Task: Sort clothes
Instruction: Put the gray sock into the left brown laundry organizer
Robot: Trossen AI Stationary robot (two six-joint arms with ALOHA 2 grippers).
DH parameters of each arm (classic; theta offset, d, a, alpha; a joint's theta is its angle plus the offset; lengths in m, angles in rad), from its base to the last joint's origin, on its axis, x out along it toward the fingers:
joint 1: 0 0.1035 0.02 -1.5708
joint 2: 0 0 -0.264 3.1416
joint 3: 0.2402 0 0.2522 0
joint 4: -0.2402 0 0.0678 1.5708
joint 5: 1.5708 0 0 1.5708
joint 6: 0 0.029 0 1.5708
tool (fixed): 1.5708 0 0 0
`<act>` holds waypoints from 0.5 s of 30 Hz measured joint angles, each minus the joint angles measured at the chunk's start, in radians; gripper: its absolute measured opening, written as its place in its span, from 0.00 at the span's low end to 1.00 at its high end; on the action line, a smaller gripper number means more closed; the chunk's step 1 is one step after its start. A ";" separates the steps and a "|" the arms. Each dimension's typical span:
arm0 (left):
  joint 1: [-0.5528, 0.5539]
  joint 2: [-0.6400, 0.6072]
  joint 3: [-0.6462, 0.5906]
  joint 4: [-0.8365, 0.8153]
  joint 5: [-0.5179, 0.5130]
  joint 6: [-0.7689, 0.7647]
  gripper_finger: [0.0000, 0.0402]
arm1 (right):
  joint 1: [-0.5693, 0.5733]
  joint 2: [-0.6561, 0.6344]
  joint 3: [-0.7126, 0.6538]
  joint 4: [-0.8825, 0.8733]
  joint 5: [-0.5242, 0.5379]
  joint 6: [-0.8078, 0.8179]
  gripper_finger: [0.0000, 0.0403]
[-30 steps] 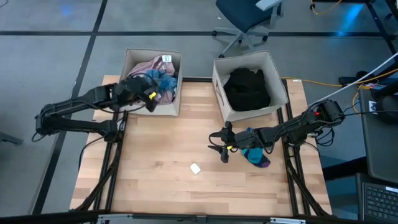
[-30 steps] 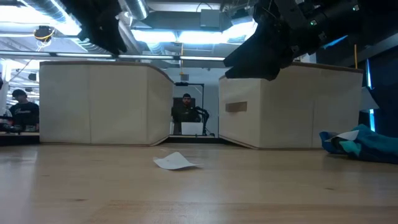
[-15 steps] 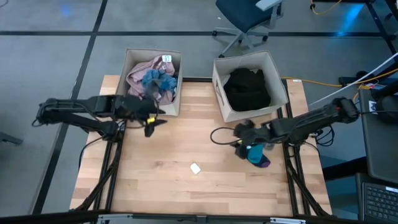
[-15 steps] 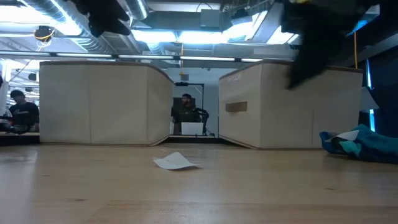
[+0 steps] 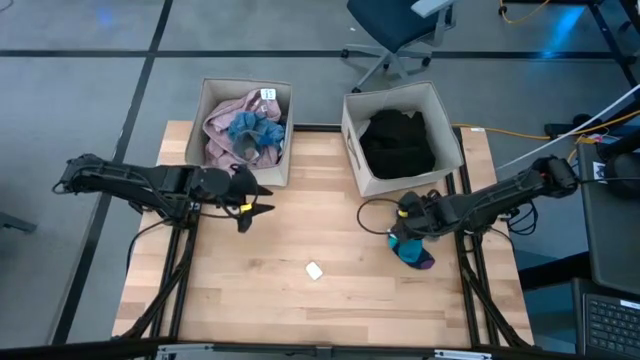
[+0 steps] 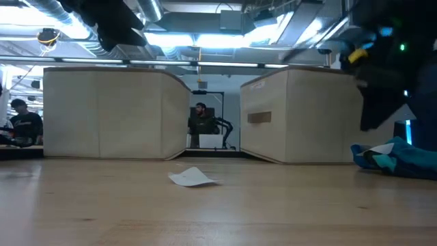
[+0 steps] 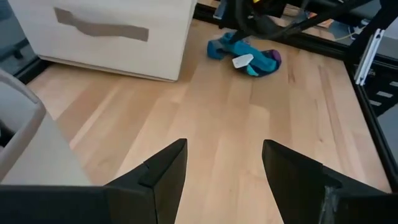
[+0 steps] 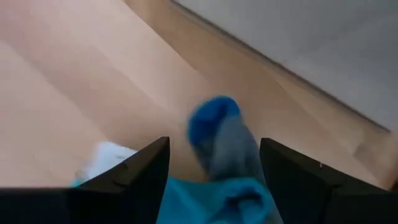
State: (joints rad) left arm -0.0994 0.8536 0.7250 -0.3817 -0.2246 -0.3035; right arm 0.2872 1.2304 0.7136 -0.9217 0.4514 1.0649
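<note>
The right gripper hung open and empty over the teal socks; the left gripper gaped empty above the counter.

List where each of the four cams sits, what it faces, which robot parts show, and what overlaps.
High: overhead, straight down on the table; both arms, left gripper open, right gripper above the teal socks.
Low: tabletop height, facing two beige bins and the room; dark arm parts at top.
Left wrist: looks across the wood past its own open fingers to the teal socks.
Right wrist: close above the teal socks, own fingers apart.
Shared: the socks show in every view; the paper tag in high and low.
</note>
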 joint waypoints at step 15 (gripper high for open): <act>0.000 0.000 0.000 0.002 0.000 -0.023 0.50 | -0.144 0.000 -0.185 0.280 -0.082 -0.240 0.11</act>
State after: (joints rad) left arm -0.0994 0.8532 0.7250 -0.3798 -0.2245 -0.3260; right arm 0.1436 1.2303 0.5289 -0.6418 0.3691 0.8252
